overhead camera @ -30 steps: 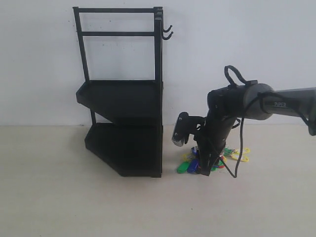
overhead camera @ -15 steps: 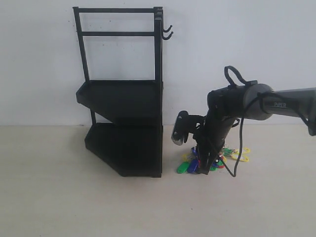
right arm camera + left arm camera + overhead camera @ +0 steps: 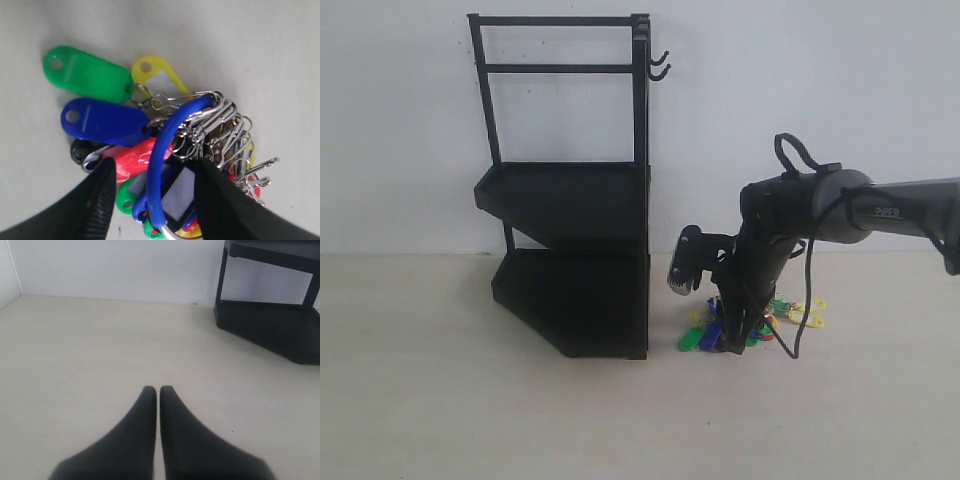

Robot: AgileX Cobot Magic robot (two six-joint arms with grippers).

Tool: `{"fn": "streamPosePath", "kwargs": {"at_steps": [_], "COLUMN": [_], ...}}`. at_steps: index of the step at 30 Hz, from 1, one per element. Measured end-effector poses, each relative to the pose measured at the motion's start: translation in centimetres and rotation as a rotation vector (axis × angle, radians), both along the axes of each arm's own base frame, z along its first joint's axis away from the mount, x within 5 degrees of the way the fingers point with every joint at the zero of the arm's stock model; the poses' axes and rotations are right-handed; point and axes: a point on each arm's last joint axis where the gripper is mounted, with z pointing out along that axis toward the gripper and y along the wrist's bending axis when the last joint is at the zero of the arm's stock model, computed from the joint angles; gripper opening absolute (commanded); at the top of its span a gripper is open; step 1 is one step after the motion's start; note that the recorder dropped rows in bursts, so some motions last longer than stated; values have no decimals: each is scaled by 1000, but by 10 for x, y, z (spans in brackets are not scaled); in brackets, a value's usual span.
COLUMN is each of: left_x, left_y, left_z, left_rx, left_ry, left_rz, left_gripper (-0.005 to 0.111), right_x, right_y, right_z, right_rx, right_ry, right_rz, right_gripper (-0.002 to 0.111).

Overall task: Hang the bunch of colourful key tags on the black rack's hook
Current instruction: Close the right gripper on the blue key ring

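The right claw (image 3: 154, 167) stands with its fingers apart, straddling the blue-sleeved ring (image 3: 159, 145) of the colourful key tag bunch (image 3: 102, 122), which lies on the desk (image 3: 470, 400) just beside the foot of the black rack (image 3: 570, 205) (its hooks (image 3: 660, 65) sit at the upper corner, well above). The left claw (image 3: 158, 392) has its fingers pressed together above the desk, well away from the rack

Lab-style robot test bench: blank white wall (image 3: 820, 110), plain pale tabletop (image 3: 460, 410), robot arm (image 3: 905, 208).
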Motion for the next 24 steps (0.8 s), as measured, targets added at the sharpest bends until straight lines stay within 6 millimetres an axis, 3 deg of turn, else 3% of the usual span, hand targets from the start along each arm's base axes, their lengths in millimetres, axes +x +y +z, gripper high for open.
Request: {"fn": "streamPosePath", "kwargs": {"at_steps": [8, 10, 15, 20, 24], "left_x": [0, 0, 0, 0, 0], "left_y": [0, 0, 0, 0, 0], "left_z": [0, 0, 0, 0, 0], "left_rx": [0, 0, 0, 0, 0], "left_ry": [0, 0, 0, 0, 0], "left_rz": [0, 0, 0, 0, 0], "left_gripper": [4, 4, 4, 4, 4], "right_x": [0, 1, 1, -1, -2], "right_y": [0, 0, -1, -2, -3], "right_z": [-10, -14, -15, -15, -1], "right_rx": [-6, -10, -25, -29, 5], "right_ry": [15, 24, 22, 37, 33], "right_rz": [0, 0, 7, -7, -77], "right_gripper": [46, 42, 0, 0, 0]}}
